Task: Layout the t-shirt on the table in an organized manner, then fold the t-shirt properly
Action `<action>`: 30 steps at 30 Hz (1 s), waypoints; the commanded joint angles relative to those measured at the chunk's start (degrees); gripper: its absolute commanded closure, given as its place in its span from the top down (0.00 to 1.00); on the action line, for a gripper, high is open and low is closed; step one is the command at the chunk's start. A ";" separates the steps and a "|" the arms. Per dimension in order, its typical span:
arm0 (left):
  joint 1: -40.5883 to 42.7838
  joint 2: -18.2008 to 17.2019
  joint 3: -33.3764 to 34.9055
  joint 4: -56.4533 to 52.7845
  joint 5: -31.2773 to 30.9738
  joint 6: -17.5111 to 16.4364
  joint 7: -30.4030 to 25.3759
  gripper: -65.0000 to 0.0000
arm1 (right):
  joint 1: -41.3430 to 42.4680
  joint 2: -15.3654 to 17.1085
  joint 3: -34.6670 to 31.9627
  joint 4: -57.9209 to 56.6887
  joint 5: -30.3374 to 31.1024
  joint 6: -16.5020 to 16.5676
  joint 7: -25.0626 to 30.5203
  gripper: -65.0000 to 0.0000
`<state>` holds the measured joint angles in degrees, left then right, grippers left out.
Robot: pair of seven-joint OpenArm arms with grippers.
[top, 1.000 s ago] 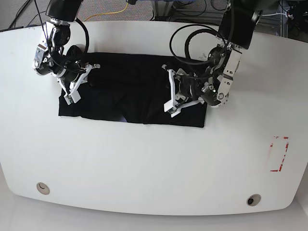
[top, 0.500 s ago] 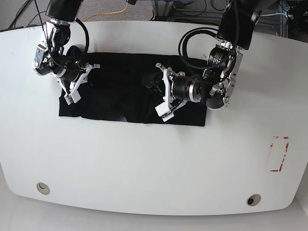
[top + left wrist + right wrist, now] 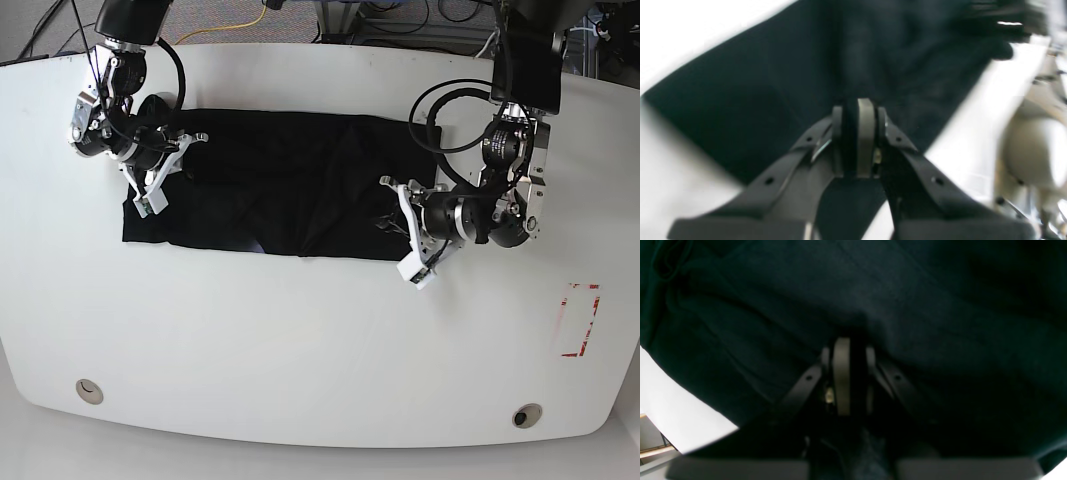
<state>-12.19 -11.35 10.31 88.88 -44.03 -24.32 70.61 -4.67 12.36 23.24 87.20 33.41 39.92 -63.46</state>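
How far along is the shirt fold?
Done: the t-shirt lies as a long black band on the table, apparently folded lengthwise. In hand: both jaws are closed above the cloth, the left gripper at one end, the right gripper at the other. Left: the crosswise folds and smoothing wrinkles.

Your black t-shirt point(image 3: 270, 180) lies spread in a wide, wrinkled band across the far half of the white tabletop point(image 3: 300, 340), its print hidden from you. Its near edge runs roughly straight. A red tape rectangle point(image 3: 578, 320) marks the tabletop's edge, and two round grommet holes point(image 3: 90, 391) sit along the near side.
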 commanded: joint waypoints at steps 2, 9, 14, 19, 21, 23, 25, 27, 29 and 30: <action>-1.13 0.15 -0.77 0.83 2.58 0.18 -1.11 0.06 | 0.49 0.61 0.10 0.67 0.13 0.08 -0.23 0.10; -0.69 1.11 -0.24 0.75 10.49 0.98 -1.11 0.06 | 0.58 0.52 0.10 0.67 0.13 0.08 -0.23 0.10; -0.61 3.05 1.43 -1.28 14.98 1.59 -1.11 0.06 | 0.58 0.52 0.10 0.67 0.13 0.08 -0.23 0.10; 0.01 3.22 2.66 -3.56 15.15 1.68 -1.11 0.06 | 0.58 0.52 0.10 0.67 0.13 0.08 -0.23 0.10; 0.10 3.49 2.66 -3.65 15.24 1.68 -1.11 0.06 | 0.49 0.52 0.10 0.67 0.13 0.08 -0.23 0.10; 0.19 4.19 2.66 -3.74 15.33 1.77 -1.11 0.06 | 0.40 0.52 0.10 0.67 0.13 0.08 -0.23 0.10; 0.71 4.19 2.93 -3.74 15.42 1.77 -1.11 0.06 | 0.40 0.52 0.10 0.67 0.13 0.08 -0.23 0.10; 1.06 4.28 3.01 -3.74 15.42 1.85 -1.11 0.06 | 0.40 0.52 0.10 0.67 0.13 0.08 -0.23 0.10; 1.15 4.28 3.01 -3.74 15.42 1.85 -1.03 0.06 | 0.40 0.52 0.10 0.67 0.13 0.08 -0.23 0.10; 1.24 4.28 3.01 -3.74 15.42 1.85 -1.03 0.06 | 0.40 0.52 0.10 0.67 0.13 0.08 -0.23 0.10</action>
<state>-10.07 -6.98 13.41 84.29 -27.90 -22.48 70.17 -4.69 12.23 23.24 87.20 33.45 39.92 -63.44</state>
